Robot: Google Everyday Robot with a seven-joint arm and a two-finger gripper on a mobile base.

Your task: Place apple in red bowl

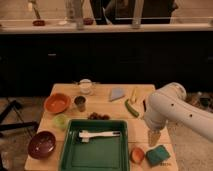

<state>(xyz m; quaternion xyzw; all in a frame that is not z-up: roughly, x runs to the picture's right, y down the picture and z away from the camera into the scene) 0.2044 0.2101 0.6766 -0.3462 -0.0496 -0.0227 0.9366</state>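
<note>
The apple (137,154), small and orange-red, lies on the wooden table's front right corner, just left of a teal sponge (157,156). The red bowl (57,102), bright orange-red and shallow, sits at the table's left side beside a metal cup (80,103). My white arm reaches in from the right. My gripper (154,137) hangs pointing down, just above and slightly right of the apple, over the sponge's back edge. It holds nothing that I can see.
A green tray (70,150) holding a white brush (97,134) fills the front middle. A dark maroon bowl (41,144) sits front left, with a pale green round thing (61,121) behind it. Further back lie a white cup (86,86), grapes (98,116), a cucumber (131,108) and a grey wedge (117,93).
</note>
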